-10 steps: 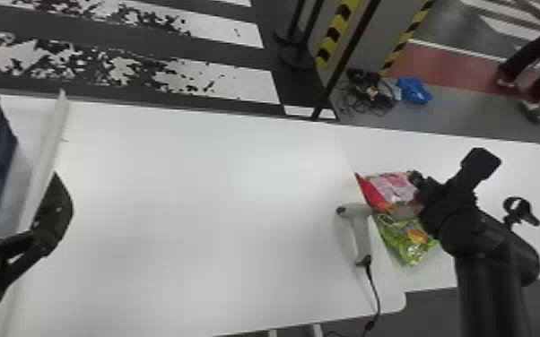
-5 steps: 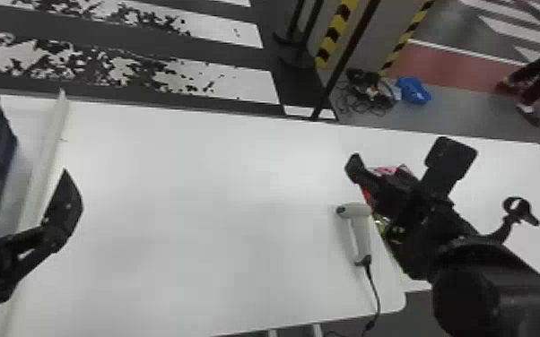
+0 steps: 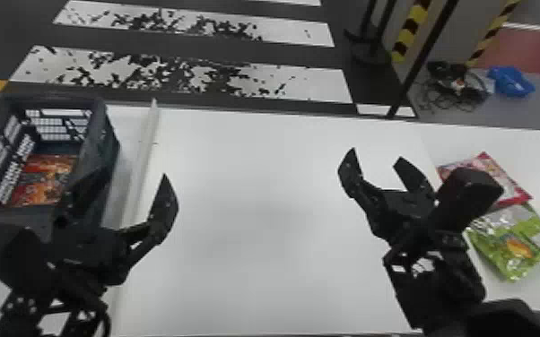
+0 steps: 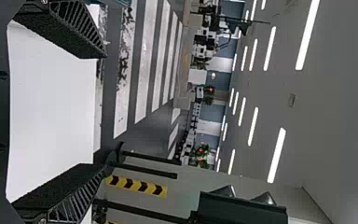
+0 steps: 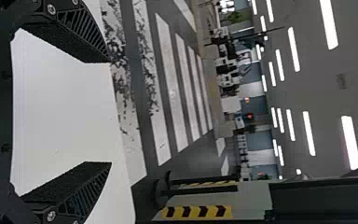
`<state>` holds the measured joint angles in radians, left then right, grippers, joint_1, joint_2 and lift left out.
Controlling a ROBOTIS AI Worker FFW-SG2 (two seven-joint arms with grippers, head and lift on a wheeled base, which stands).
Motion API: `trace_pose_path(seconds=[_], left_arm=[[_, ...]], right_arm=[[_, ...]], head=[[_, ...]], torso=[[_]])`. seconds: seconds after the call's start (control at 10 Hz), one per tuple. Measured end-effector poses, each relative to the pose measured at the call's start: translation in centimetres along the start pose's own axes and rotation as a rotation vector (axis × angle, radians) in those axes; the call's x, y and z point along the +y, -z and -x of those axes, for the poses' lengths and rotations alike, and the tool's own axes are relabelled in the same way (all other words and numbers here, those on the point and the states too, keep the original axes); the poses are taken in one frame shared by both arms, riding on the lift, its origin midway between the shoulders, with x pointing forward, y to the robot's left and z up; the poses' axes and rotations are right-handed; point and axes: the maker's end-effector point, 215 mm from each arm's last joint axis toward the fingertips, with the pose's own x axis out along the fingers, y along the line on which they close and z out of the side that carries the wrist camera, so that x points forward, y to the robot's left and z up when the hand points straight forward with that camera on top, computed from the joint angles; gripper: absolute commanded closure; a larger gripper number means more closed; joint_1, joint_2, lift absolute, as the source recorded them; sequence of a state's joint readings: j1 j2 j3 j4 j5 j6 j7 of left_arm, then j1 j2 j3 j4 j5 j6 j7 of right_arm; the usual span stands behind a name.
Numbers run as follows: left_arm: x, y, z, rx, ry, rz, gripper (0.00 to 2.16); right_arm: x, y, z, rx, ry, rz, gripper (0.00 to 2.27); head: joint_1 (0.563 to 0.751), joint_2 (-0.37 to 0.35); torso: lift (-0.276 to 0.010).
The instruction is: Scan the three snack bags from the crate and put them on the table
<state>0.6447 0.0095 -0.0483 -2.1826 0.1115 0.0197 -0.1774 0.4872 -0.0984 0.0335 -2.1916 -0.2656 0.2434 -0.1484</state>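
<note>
The snack bag I'd want next, the orange-red one (image 3: 42, 179), lies down inside the dark crate (image 3: 103, 130) at the left of the frame. The other two are out at the right: the red bag (image 3: 509, 183) behind and the green bag (image 3: 516, 242) just in front, touching or slightly overlapping.

I read this as two bags dealt with and the third pickup about to begin, though I can't confirm any scan from here. My left gripper (image 3: 125, 179), lower left, is open and holds nothing; its inner finger is hard to pick out against the crate, so I'd trust the wrist view for that. The right gripper (image 3: 376, 154), right of centre, is open and unloaded too, just left of the red bag.

The next move would be to lift the left gripper over the crate's near-side wall, tip it down and pinch the bag without snagging the rim. The pale strip (image 3: 141, 170) beside the crate is another edge to carry over. From there, the white middle of the counter (image 3: 260, 224) looks roomy enough to bring the bag across for scanning. I'd mind the counter's far edge, running across the upper frame, and keep the right forearm off the green bag.
</note>
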Motion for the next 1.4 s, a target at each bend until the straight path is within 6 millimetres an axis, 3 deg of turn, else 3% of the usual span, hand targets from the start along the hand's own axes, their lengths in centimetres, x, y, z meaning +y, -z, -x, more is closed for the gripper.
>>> trace_pose_path(seconds=[0.2, 0.4, 0.8, 0.9, 1.2, 1.4], left_arm=[[1.3, 0.2, 0.5, 0.008, -0.022, 0.013, 0.03], [4.0, -1.5, 1.4, 0.01, -0.054, 0.01, 0.04], [15.2, -3.3, 3.3, 0.191, -0.173, 0.067, 0.04], [16.9, -3.7, 2.9, 0.227, -0.198, 0.084, 0.07], [20.3, -4.9, -1.8, 0.275, -0.215, 0.118, 0.08], [22.9, -3.3, -4.9, 0.369, -0.228, 0.176, 0.08]], right_arm=[[0.7, 0.1, 1.5, -0.094, -0.004, -0.026, 0.11], [0.5, 0.2, 2.2, -0.113, 0.002, -0.034, 0.11], [3.7, 1.9, 2.8, -0.08, -0.054, 0.013, 0.11], [4.4, 2.4, 3.0, -0.074, -0.069, 0.031, 0.11], [4.6, 2.8, 4.2, -0.06, -0.085, 0.079, 0.11], [4.2, 4.0, 4.8, -0.033, -0.085, 0.119, 0.11]], head=[[0.695, -0.062], [0.695, -0.035], [0.695, 0.151], [0.695, 0.201], [0.695, 0.234], [0.695, 0.242]], torso=[[-0.094], [-0.094], [-0.094], [-0.094], [-0.094], [-0.094]])
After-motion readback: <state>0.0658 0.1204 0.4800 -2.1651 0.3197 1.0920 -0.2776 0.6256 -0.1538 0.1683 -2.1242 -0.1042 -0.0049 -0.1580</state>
